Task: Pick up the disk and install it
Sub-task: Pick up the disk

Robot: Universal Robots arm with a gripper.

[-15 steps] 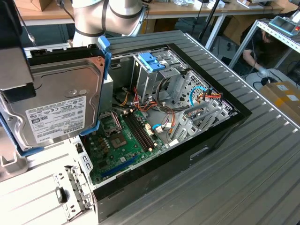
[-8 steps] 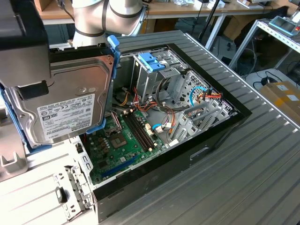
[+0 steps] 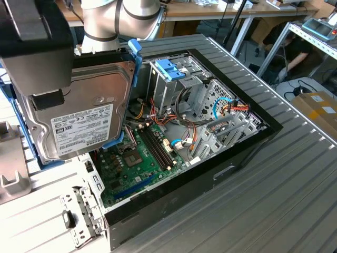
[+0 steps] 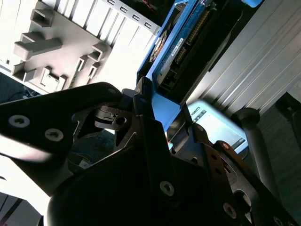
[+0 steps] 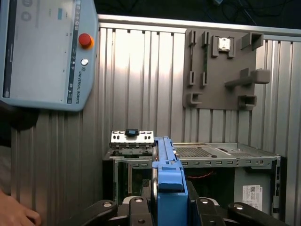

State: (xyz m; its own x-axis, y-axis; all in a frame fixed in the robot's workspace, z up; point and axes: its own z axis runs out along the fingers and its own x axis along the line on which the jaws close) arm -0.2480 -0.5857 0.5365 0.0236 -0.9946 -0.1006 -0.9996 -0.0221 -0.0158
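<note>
The disk [image 3: 84, 110], a grey-metal hard drive with a white label and light-blue rails, hangs upright in the air at the exterior view's left, beside the open computer case [image 3: 226, 163]. My gripper [image 3: 48, 99] is shut on it from above, one black finger pad lying on its labelled face. In the first wrist view the disk's blue rail [image 5: 167, 179] stands edge-on between my gripper's [image 5: 168, 209] black fingers. The second wrist view shows the blue rail [image 4: 162, 101] clamped among the black finger links. Inside the case stands the silver drive cage [image 3: 174, 89] with its blue latch [image 3: 168, 68].
The case holds a green motherboard [image 3: 142, 153] and bundled cables [image 3: 231, 108]. A loose metal bracket [image 3: 79, 211] lies by the case's near corner. A grey fixture board [image 5: 221, 66], a teach pendant [image 5: 42, 52] and a person's hand [image 5: 14, 216] are on the ribbed table.
</note>
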